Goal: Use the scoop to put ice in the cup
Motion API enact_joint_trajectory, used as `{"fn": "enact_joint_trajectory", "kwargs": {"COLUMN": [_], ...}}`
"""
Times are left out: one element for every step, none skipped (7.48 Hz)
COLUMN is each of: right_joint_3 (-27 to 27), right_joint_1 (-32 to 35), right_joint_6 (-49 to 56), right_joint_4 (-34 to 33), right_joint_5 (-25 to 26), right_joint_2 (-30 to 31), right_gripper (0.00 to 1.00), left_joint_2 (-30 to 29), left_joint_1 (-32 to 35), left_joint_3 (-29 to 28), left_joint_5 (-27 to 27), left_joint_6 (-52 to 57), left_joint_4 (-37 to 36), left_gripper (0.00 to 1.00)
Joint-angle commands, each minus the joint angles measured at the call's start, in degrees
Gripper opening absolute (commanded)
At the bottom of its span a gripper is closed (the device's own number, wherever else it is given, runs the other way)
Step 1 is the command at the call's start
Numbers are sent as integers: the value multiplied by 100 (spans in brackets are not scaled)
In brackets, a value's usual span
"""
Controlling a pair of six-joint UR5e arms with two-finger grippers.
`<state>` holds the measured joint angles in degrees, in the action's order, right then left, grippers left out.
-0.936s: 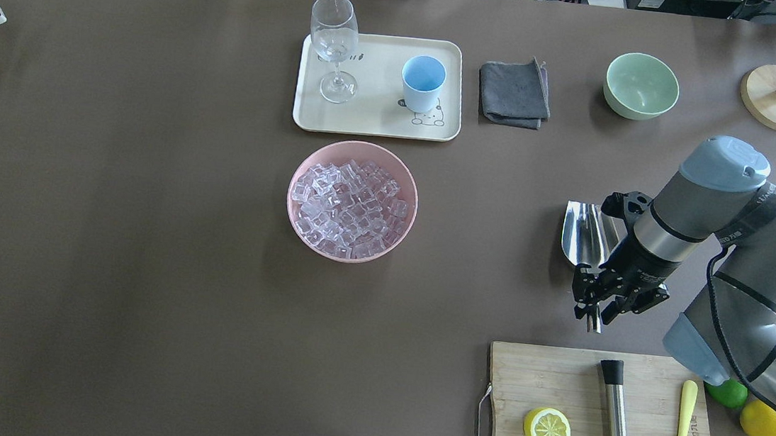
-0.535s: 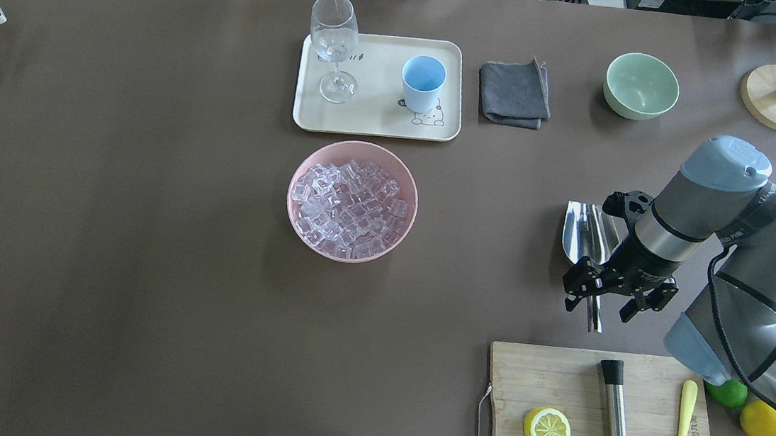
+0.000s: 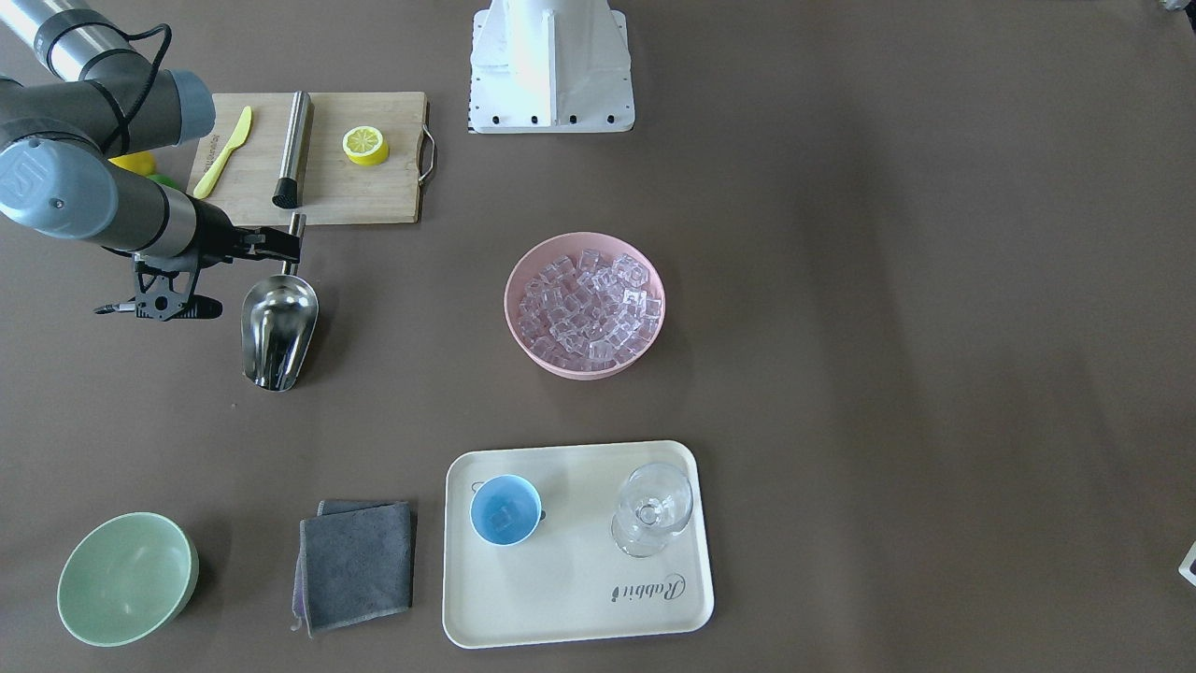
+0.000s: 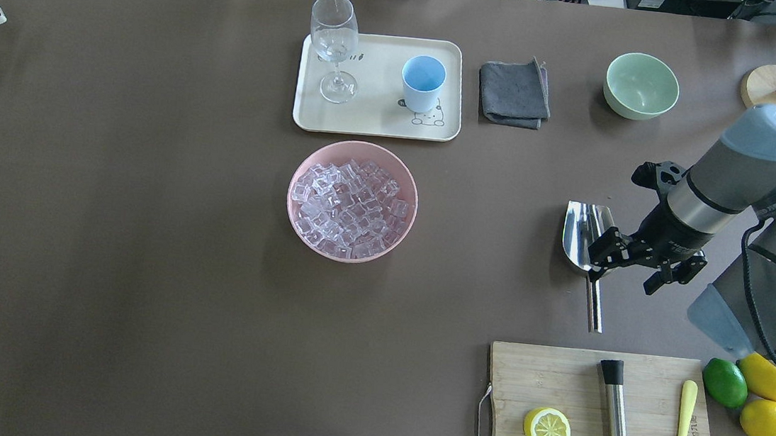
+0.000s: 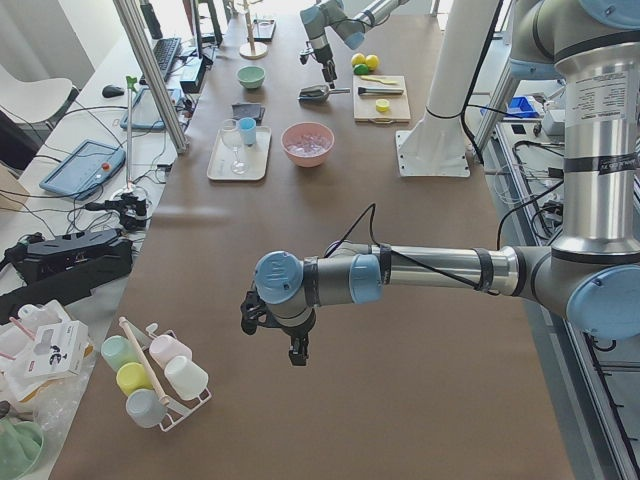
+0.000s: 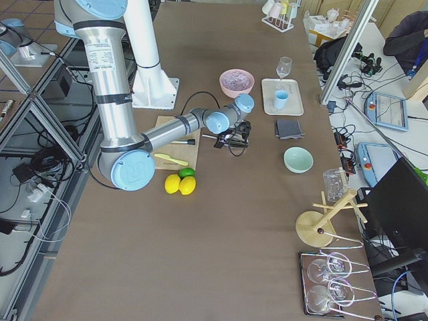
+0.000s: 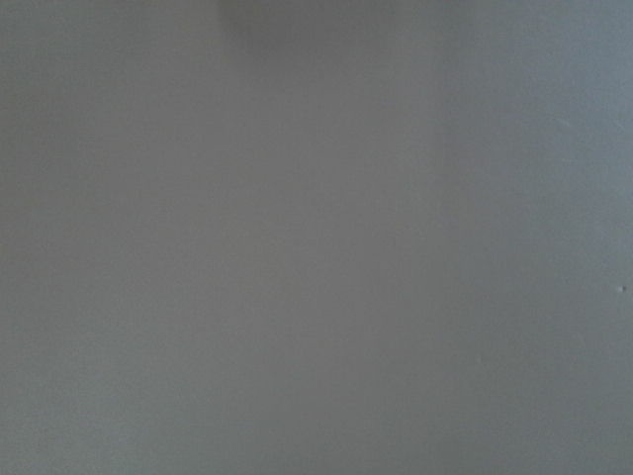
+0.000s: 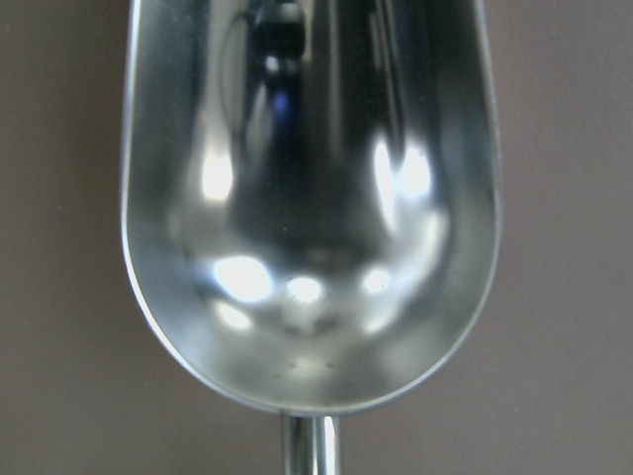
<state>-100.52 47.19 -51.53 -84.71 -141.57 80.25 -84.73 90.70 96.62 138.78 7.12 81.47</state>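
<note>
- Over on the right side of the table, the scoop lay flat, trough up, with its thin handle pointing back toward the cutting board. I judged that this left the handle free for a pinch from above.
- The right gripper hung over the scoop with its jaws spread wide and nothing between them. Its wrist camera looked straight down into the empty trough.
- The left gripper showed only in the side view, over bare table well away from the work. I could not tell whether it was open or closed.
- The ice sat heaped in the pink bowl, just beside the tray where the cup stood upright. That looked to me like a short carry.
- The wine glass shared that tray, apart from the cup, and I reckoned a wide swing could clip it.
- The steel rod on the board lay near the scoop's handle end and looked rather like it.
</note>
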Motion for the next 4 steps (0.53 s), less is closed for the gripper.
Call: {"fn": "enact_joint_trajectory", "kwargs": {"right_joint_3": [-240, -240, -240, -240], "right_joint_1": [788, 1027, 1351, 1702], "right_joint_6": [1306, 1861, 2527, 3230], "right_joint_4": [-965, -1369, -1660, -1924], "right_joint_5": [111, 460, 637, 639], "right_joint_2": [-1, -27, -36, 86], "right_gripper": [99, 99, 99, 99], "left_joint_2": [9, 0, 0, 0], "left_joint_1": [0, 0, 0, 0], "left_joint_3": [-3, -3, -3, -12], "left_joint_5": [0, 0, 0, 0], "left_joint_6": [0, 0, 0, 0], "left_joint_4": [0, 0, 0, 0], "left_gripper": [98, 98, 98, 98]}}
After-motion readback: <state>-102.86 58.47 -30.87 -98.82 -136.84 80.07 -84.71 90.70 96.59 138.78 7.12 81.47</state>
